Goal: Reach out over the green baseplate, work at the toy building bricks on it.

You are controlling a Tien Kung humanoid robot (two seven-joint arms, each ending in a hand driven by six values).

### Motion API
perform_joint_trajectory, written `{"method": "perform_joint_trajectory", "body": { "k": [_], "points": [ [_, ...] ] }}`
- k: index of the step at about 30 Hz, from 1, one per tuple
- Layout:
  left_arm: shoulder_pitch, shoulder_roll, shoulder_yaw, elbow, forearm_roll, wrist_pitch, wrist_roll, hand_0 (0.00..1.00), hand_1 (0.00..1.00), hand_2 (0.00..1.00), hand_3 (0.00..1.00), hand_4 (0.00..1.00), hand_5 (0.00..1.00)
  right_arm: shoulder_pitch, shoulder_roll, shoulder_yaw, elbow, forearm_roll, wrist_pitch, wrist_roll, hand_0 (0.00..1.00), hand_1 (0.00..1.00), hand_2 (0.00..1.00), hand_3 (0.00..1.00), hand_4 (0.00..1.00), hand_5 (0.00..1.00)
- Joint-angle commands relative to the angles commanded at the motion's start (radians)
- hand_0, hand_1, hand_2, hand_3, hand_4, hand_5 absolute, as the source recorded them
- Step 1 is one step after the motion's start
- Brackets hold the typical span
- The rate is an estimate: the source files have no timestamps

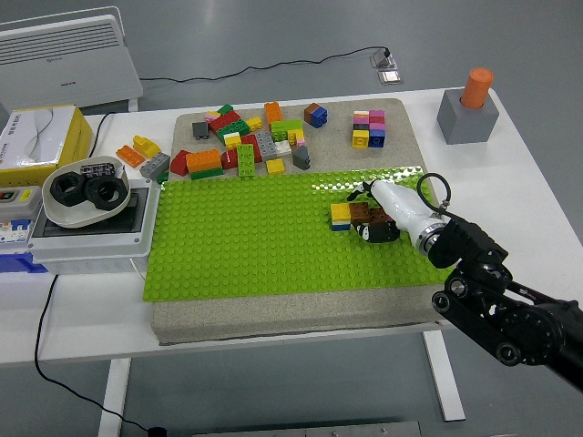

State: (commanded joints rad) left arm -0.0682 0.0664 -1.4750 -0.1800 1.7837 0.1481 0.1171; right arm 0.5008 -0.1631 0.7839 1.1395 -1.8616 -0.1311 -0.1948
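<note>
On the green baseplate [246, 237] stands a small stack: a yellow brick on a blue one [341, 216] with a brown brick [363, 213] joined to its right. My right hand [378, 223], white-backed with black fingers, comes in from the lower right and rests at the brown brick. Its fingers curl around that brick's right end and front side. The brick stays seated on the plate. The left arm is out of view.
A pile of loose bricks [241, 141] lies behind the baseplate, with a pink and yellow stack [369, 128] at the back right. A grey box [86, 218] carrying a bowl of black rings sits left. A grey block with an orange cylinder [468, 107] stands far right.
</note>
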Motion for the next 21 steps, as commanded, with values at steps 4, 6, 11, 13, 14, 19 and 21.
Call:
{"method": "perform_joint_trajectory", "body": {
  "k": [4, 6, 11, 13, 14, 19, 21],
  "points": [
    [-0.002, 0.000, 0.001, 0.000, 0.001, -0.001, 0.001, 0.681, 0.483, 0.383, 0.521, 0.424, 0.045, -0.029, -0.034, 0.020, 0.066, -0.045, -0.021, -0.032, 0.851, 0.856, 0.873, 0.827, 0.710, 0.118],
    [-0.002, 0.000, 0.003, 0.000, -0.003, -0.001, 0.002, 0.681, 0.483, 0.383, 0.521, 0.424, 0.045, -0.060, -0.068, 0.037, 0.117, -0.094, -0.042, -0.068, 0.851, 0.856, 0.873, 0.827, 0.710, 0.118],
    [-0.002, -0.001, 0.003, 0.000, -0.006, -0.002, 0.003, 0.681, 0.483, 0.382, 0.522, 0.424, 0.045, -0.153, -0.142, 0.083, 0.257, -0.222, -0.108, -0.106, 0.889, 0.878, 0.887, 0.787, 0.765, 0.341],
    [-0.001, -0.001, 0.002, 0.000, -0.003, -0.004, 0.005, 0.681, 0.485, 0.383, 0.522, 0.424, 0.045, -0.178, -0.145, 0.086, 0.294, -0.257, -0.136, -0.099, 0.890, 0.880, 0.884, 0.625, 0.755, 0.369],
    [-0.001, -0.002, 0.002, 0.000, 0.000, -0.005, 0.007, 0.681, 0.485, 0.383, 0.522, 0.424, 0.045, -0.189, -0.142, 0.086, 0.312, -0.275, -0.149, -0.096, 0.890, 0.880, 0.884, 0.625, 0.755, 0.369],
    [-0.001, -0.005, 0.007, 0.000, 0.010, -0.014, 0.014, 0.682, 0.486, 0.384, 0.522, 0.427, 0.043, -0.218, -0.110, 0.053, 0.315, -0.291, -0.214, -0.077, 0.886, 0.879, 0.883, 0.608, 0.741, 0.379],
    [-0.001, -0.005, 0.008, 0.000, 0.011, -0.016, 0.016, 0.682, 0.486, 0.384, 0.522, 0.427, 0.043, -0.212, -0.101, 0.036, 0.308, -0.290, -0.227, -0.072, 0.886, 0.879, 0.883, 0.608, 0.741, 0.379]
  ]
}}
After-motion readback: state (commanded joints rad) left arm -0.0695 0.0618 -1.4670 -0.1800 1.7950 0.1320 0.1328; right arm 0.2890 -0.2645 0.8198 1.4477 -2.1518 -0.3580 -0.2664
